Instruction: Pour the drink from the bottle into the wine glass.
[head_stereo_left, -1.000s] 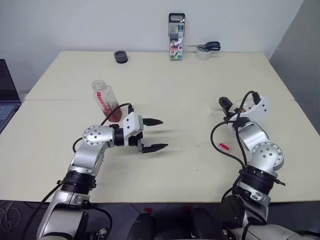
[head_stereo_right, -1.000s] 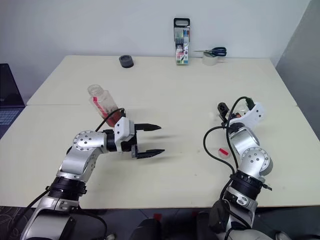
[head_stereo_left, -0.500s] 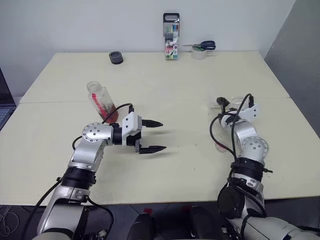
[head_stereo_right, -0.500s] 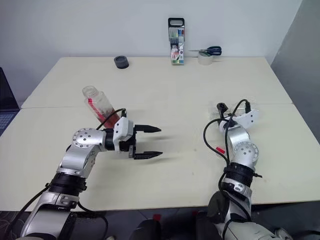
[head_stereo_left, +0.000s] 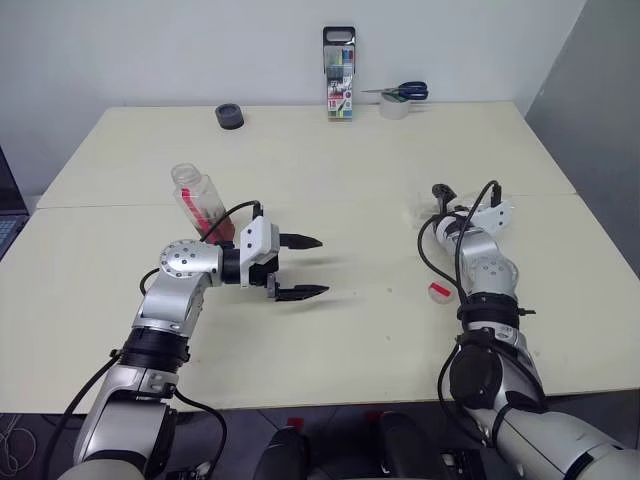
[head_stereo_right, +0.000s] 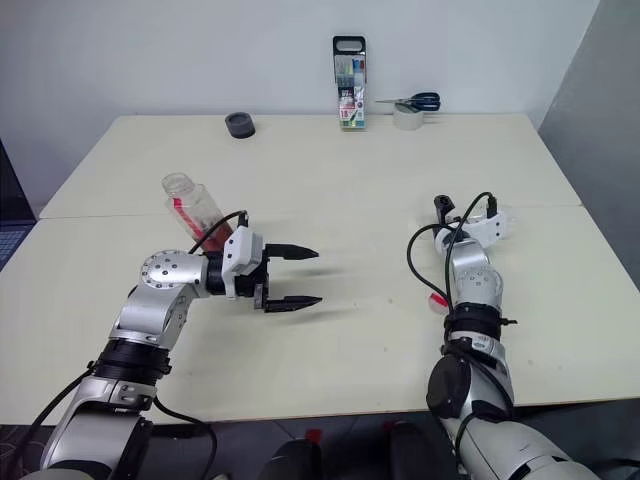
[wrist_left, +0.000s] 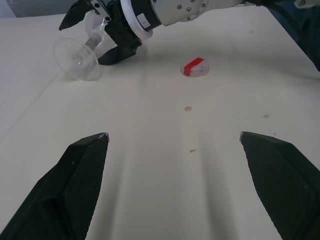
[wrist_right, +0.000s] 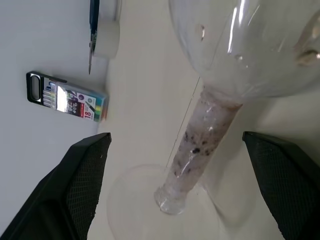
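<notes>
Head view: your left hand (head_stereo_left: 300, 266) is spread and empty over the table (head_stereo_left: 350, 170), probably parked. At its 10 o'clock the clear plastic bottle (head_stereo_left: 198, 203) stands upright, open-mouthed, with the reddish drink (head_stereo_left: 222, 232) pooled low.

Left wrist view: the thin, smooth wine glass (wrist_left: 77, 59) lies on its side, so it needs righting. The right hand (wrist_left: 87, 40) straddles it.

Right wrist view: the fingers are spread either side of the stem, not touching it.
</notes>
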